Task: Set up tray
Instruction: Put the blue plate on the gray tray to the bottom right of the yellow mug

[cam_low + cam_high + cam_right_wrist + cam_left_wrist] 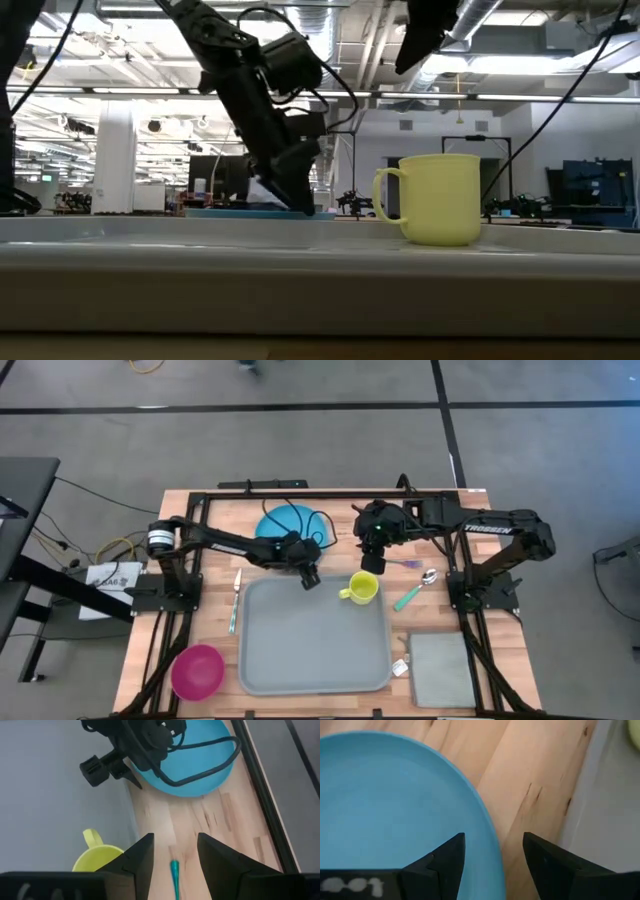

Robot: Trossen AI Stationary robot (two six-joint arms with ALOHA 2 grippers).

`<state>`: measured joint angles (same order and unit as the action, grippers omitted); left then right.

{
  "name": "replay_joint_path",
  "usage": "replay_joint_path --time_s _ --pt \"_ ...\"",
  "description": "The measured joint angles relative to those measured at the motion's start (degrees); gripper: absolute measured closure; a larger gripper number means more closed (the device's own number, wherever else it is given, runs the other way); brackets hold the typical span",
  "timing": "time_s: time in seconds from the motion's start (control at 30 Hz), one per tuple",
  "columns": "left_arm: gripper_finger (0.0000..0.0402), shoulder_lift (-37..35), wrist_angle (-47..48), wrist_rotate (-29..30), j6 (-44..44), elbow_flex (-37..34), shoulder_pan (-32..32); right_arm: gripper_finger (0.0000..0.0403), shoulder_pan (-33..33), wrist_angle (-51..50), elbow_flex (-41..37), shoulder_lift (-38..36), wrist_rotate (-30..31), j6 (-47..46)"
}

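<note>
The tray (312, 635), a smooth grey-blue plastic rectangle with rounded corners and a raised rim, lay on the wooden counter (205, 600) just in front of the left hand (309, 577). Only a glossy yellow mug (362, 588) stood on it, at the corner below the right hand (371, 560), whose fingers were parted and held nothing. The left hand, partly open and empty, straddled the thin edge of the round blue plate (395, 800) beside the tray. The plate looked next: it would need closing on that rim, lifting, and carrying over the rim.

Mug (362, 588) on tray (300, 650) far right corner, plate (285, 523) behind tray, bowl (198, 670) left
</note>
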<state>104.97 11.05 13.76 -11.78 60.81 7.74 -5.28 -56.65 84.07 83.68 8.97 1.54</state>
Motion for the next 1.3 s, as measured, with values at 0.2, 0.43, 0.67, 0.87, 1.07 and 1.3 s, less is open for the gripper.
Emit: replay_joint_path --time_s 0.2,0.43,0.67,0.87,1.07,1.3 --pt "0.0210 1.18 2.54 0.87 -0.77 0.88 1.76 0.0260 0.36 -0.03 -0.99 0.00 0.12 -0.07" --pt "0.0224 1.16 4.95 0.32 -0.89 0.88 4.09 0.0260 0.42 -1.91 -2.09 0.00 0.10 -3.08" --pt "0.0342 1.16 8.03 -3.02 -1.08 0.88 4.81 0.0260 0.53 -1.81 -2.10 0.00 0.09 -4.52" --pt "0.0389 0.95 9.45 -1.79 -1.00 0.90 4.16 0.0260 1.03 -1.84 -2.10 0.00 0.11 -4.83" --pt "0.0398 0.52 17.60 -1.13 -2.15 3.14 0.88 0.0260 1.44 -3.33 -2.11 0.00 0.11 -5.24" --pt "0.0401 0.59 35.96 2.80 -5.60 14.81 -8.25 0.0260 1.55 -3.34 -2.12 0.00 0.11 -6.10"
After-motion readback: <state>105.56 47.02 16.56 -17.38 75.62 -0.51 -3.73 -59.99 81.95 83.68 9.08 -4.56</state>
